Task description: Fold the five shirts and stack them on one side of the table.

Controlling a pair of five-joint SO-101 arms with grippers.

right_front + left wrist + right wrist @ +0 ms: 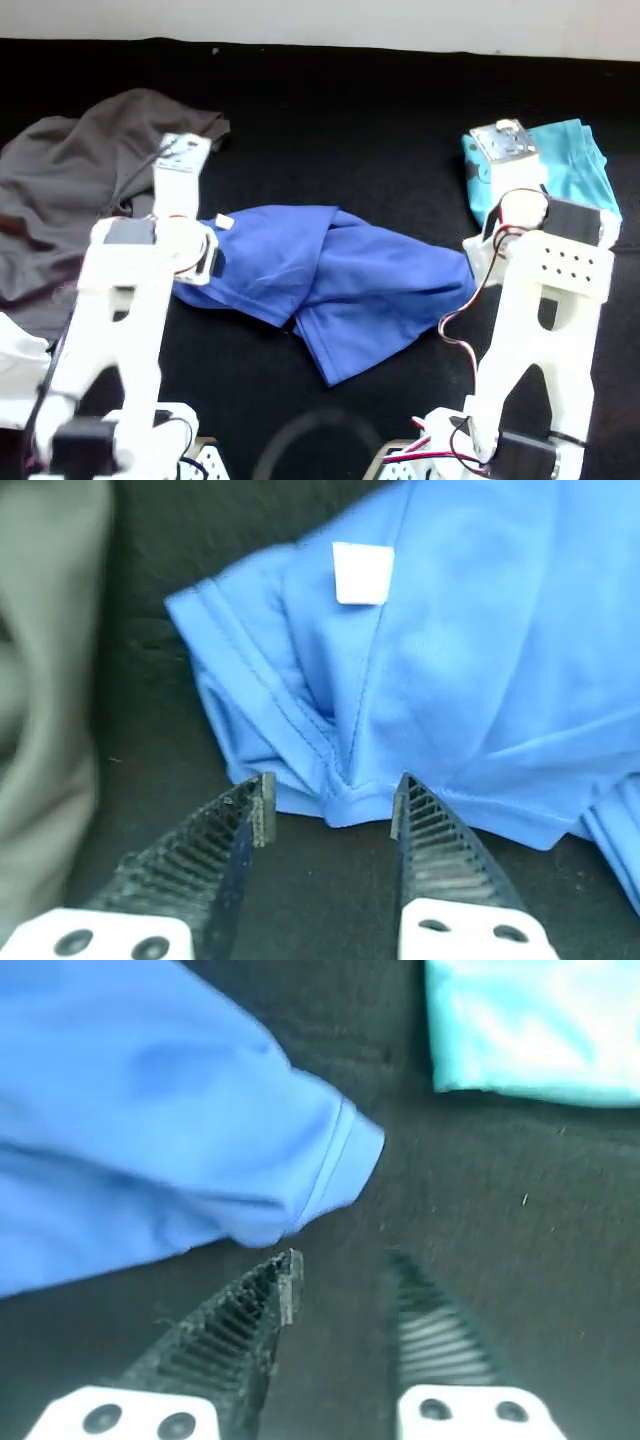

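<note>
1. Nearest of all are the two white arms, the left arm [130,300] and the right arm [545,300], rising from their bases at the near edge of the black table [350,110]
2. Between them, in the middle of the table, lies the blue shirt [340,275], rumpled and only loosely doubled over itself, with a small white tag [224,222] showing at its left end
3. From the left wrist, the left gripper [332,810] has its jaws spread apart with nothing clamped in them; the stitched hem of the blue shirt [480,660] sits right at the gap between the fingertips, and the white tag [362,572] lies farther along the cloth
4. From the right wrist, the right gripper [345,1275] is likewise spread wide and has hold of nothing; it hangs over bare black table, with a hemmed corner of the blue shirt [130,1140] just beside one finger
5. A teal shirt [575,165] lies folded at the far right of the table, partly behind the right arm, apart from the blue one; its edge [530,1020] shows beyond the right gripper
6. A grey shirt [70,180] lies crumpled in a heap on the far left, and its cloth [40,680] shows beside the left gripper
</note>
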